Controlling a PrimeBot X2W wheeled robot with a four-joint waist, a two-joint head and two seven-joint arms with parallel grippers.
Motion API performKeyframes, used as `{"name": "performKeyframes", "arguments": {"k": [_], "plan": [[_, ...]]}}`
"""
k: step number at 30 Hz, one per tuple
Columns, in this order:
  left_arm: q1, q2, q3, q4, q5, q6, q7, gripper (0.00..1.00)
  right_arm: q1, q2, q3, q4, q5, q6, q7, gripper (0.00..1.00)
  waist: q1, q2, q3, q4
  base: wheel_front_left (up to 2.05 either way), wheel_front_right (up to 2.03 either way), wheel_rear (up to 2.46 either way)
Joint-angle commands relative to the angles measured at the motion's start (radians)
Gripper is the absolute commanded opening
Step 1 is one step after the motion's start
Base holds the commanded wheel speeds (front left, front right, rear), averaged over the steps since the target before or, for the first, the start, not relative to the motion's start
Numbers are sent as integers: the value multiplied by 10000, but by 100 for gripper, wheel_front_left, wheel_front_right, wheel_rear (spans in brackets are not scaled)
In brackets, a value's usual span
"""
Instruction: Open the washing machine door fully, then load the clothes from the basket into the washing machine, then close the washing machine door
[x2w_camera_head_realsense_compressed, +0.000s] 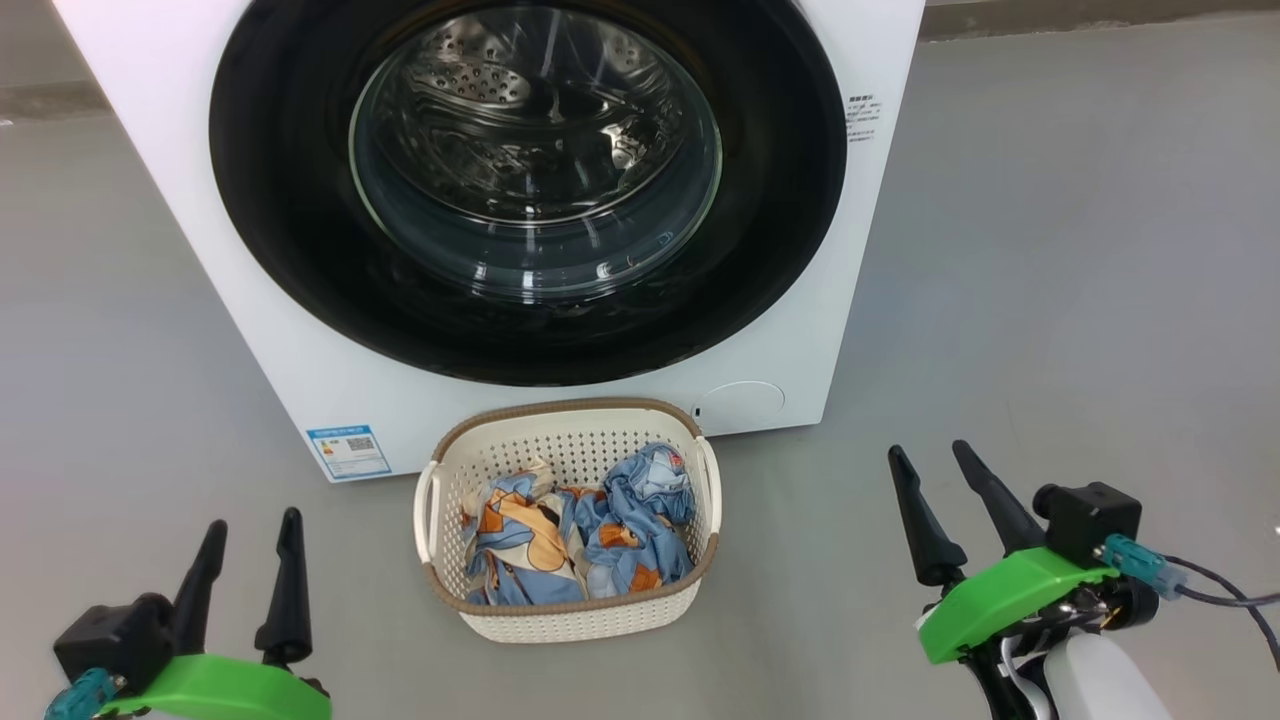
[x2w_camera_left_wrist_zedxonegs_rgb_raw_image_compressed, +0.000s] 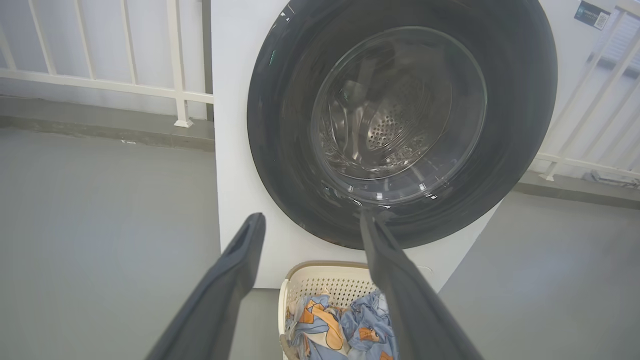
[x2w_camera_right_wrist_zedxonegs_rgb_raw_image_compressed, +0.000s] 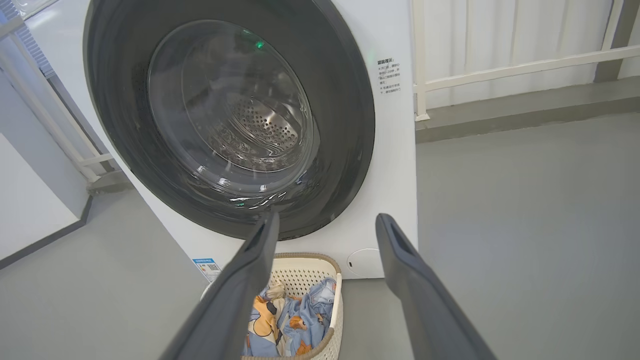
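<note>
The washing machine door (x2w_camera_head_realsense_compressed: 535, 160) is seen shut against the washing machine (x2w_camera_head_realsense_compressed: 200, 250), so the opening step is judged not yet begun; its edge must first be caught and the door swung fully aside. The clothes (x2w_camera_head_realsense_compressed: 580, 540) are heaped in the basket (x2w_camera_head_realsense_compressed: 570, 615), set on the grey floor (x2w_camera_head_realsense_compressed: 1050, 300) just before the machine, between the left gripper (x2w_camera_head_realsense_compressed: 253, 520) and the right gripper (x2w_camera_head_realsense_compressed: 928, 448), by whose spread fingers nothing is held. A white railing (x2w_camera_left_wrist_zedxonegs_rgb_raw_image_compressed: 100, 85) is seen behind the machine.

All views toward washing machine door (x2w_camera_head_realsense_compressed: 530, 180)

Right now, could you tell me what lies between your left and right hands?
The basket, holding the clothes, sits between left hand and right hand in the head view.
</note>
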Motion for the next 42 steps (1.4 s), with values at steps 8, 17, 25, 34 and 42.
{"name": "performKeyframes", "arguments": {"k": [8,17,25,34,42], "plan": [[-531,184,495,-23,1251,-27,-343,100,-714,9,408,-102,-1214,13,-307,100,0,0,31,8,0,0,0],[-582,67,680,323,1705,2,-427,100,-768,37,384,-14,-1606,14,-335,100,0,0,46,7,0,0,0],[-627,-3,809,559,1785,103,-427,100,-757,67,39,32,-1896,14,-340,100,0,0,61,-13,0,0,0],[-660,-38,952,653,1905,248,-427,100,-674,122,-502,-150,-2386,14,-439,100,0,0,101,-35,0,0,0],[-650,-75,1066,635,1967,315,-427,100,-598,132,-651,-191,-2419,14,-478,100,0,0,108,-33,0,0,0]]}}
